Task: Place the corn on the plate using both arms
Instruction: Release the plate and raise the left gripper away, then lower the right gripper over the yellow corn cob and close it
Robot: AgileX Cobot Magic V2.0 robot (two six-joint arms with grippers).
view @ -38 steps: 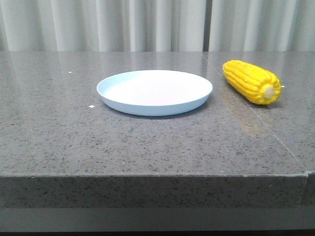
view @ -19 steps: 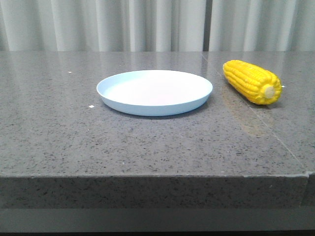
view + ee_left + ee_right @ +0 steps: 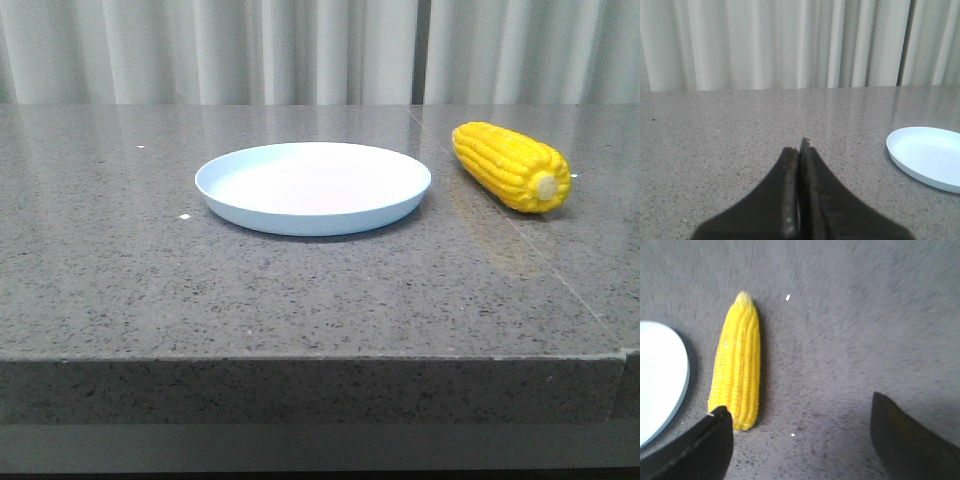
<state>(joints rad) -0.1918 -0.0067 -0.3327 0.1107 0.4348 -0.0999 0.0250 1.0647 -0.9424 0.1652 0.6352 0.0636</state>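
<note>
On the left of the scene, the left gripper (image 3: 801, 150) shows only in its own wrist view: its two black fingers are pressed flat together with nothing between them, pointing out over the bare speckled grey table (image 3: 150, 270), with pale pleated curtains (image 3: 200, 50) hanging along the far edge. The plate (image 3: 927, 157) lies a little way off to one side of those closed tips, apart from them.

In the front view the plate (image 3: 313, 187) sits flat near the middle of the table, round, shallow and pale blue-white, with nothing on it. Just to its right, not touching it, the corn (image 3: 511, 166) lies on its side directly on the stone, angled so that the pale cut stem end faces the camera and the tapered tip points away toward the curtains.

At the right, the right gripper (image 3: 800, 440) hangs above the table with its black fingers (image 3: 705, 447) spread wide and holding nothing. The corn (image 3: 736, 365) lies between the plate's rim (image 3: 670, 385) and the open span, close by one fingertip; the wrist view is too blurred to tell whether they touch
</note>
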